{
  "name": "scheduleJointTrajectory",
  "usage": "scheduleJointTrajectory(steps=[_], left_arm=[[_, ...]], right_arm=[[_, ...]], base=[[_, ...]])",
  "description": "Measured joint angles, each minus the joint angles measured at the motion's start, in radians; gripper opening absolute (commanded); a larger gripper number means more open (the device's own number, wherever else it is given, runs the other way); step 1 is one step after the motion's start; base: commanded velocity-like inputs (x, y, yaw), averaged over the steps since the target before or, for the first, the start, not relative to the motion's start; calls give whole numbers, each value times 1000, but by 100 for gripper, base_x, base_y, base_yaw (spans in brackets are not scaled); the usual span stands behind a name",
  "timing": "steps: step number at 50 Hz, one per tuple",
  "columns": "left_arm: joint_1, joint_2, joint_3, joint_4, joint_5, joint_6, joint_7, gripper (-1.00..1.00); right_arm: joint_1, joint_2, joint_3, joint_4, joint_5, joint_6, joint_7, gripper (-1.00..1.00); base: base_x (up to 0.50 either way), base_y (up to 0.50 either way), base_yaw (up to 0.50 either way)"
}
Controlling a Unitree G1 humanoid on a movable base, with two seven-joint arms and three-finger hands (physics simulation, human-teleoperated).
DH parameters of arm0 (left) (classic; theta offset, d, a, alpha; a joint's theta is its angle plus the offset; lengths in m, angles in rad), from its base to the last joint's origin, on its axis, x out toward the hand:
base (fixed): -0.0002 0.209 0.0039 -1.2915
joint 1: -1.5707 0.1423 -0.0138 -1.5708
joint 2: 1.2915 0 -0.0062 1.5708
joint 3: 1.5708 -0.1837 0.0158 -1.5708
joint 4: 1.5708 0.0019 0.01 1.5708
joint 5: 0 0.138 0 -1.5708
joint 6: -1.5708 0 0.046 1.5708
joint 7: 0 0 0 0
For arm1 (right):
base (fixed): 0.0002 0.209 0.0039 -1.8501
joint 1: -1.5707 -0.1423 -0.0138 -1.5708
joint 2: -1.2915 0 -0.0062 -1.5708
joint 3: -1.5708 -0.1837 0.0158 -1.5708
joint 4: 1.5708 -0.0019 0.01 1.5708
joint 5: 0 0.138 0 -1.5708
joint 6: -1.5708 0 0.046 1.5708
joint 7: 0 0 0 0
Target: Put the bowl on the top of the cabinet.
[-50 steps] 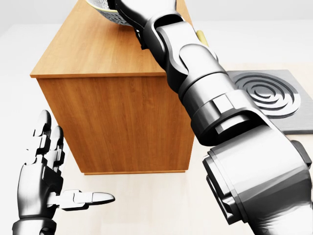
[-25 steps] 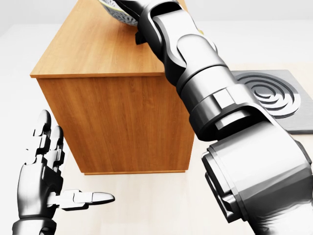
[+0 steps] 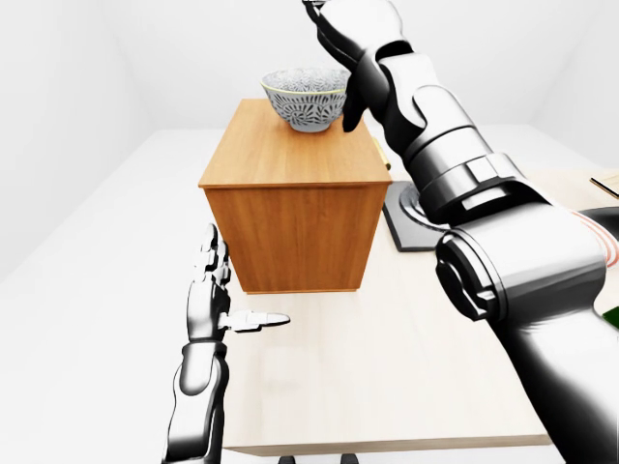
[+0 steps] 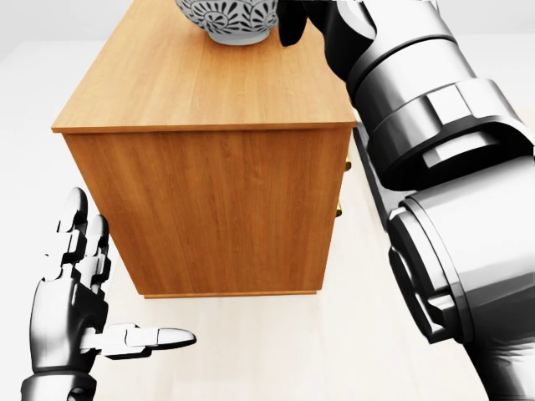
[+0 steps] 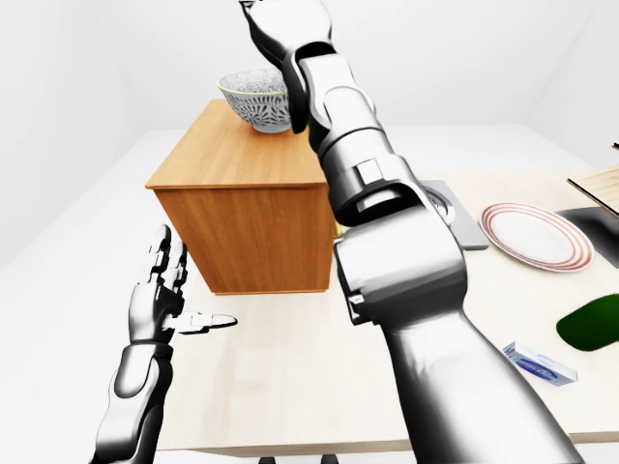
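Both hands look free: the bowl [image 3: 306,99] sits upright on the cabinet [image 3: 295,159] top, the right hand [image 3: 340,24] at its 2 o'clock, fingers seemingly off it. Left hand [image 3: 212,300] hangs spread, empty. Next, judging placement done: withdraw without nudging.

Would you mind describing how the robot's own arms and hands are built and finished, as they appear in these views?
Both arms are glossy silver-grey metal shells with black joints between segments. The right arm is made of bulky rounded casings with ring-like collars and blocky raised panels. The left arm looks slimmer and tubular. The left hand has several segmented fingers and a thumb with rounded tips. The right hand is darker in finish. No cables, markings or sleeves are visible.
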Motion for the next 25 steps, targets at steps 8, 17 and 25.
scheduleJointTrajectory(steps=[8,17,25], left_arm=[[0,0,1,0,-1,0,-1,100],[0,1,1,0,-3,0,-1,100],[0,0,1,0,-2,0,2,100]], right_arm=[[-50,-75,-18,14,-5,0,27,100],[-100,-181,-42,28,-21,0,55,100],[-125,-279,-62,35,-43,0,70,100]], base=[[1,0,0],[0,0,0],[1,0,0]])
